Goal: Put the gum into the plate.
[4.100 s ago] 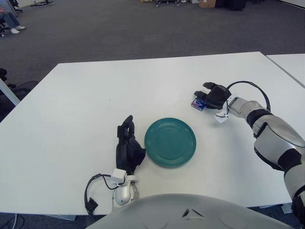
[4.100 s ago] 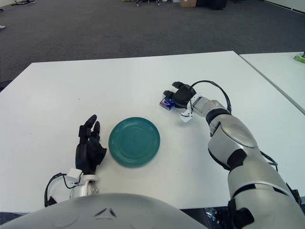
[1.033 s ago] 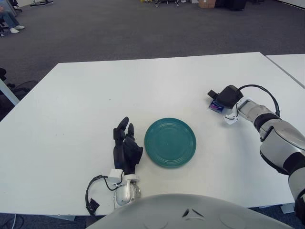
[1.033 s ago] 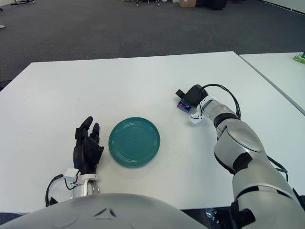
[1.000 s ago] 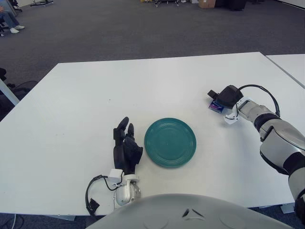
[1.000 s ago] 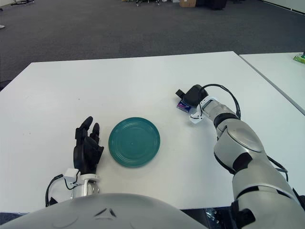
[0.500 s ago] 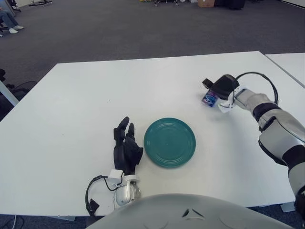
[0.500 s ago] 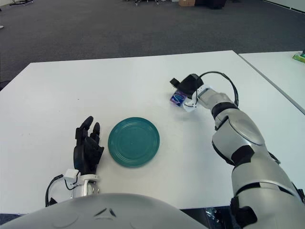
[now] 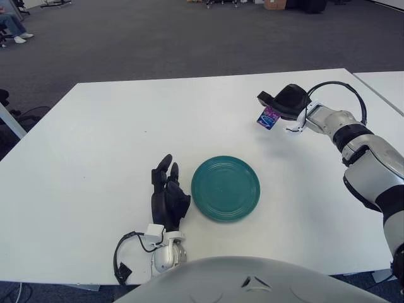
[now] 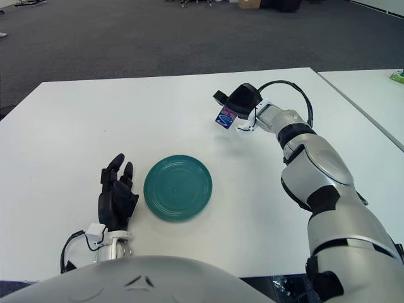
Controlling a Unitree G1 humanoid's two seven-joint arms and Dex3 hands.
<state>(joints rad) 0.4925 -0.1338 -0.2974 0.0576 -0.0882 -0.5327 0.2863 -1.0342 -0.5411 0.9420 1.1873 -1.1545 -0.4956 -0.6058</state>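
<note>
My right hand (image 9: 282,102) is raised above the white table, behind and to the right of the plate, its dark fingers shut on the gum. The gum (image 9: 268,117), a small blue and purple pack, hangs tilted below the fingers; it also shows as gum (image 10: 225,117) in the right eye view. The round teal plate (image 9: 225,187) lies flat near the table's front middle with nothing on it. My left hand (image 9: 168,197) shows just left of the plate, fingers relaxed and holding nothing.
The white table (image 9: 113,139) stretches wide around the plate. A second white table (image 9: 385,85) stands at the right with a gap between. A black cable (image 9: 123,255) loops at my left wrist near the front edge. Grey carpet lies beyond.
My right hand has lifted the gum off the table and carried it up and to the left, toward the plate's side. The left hand has barely moved.
</note>
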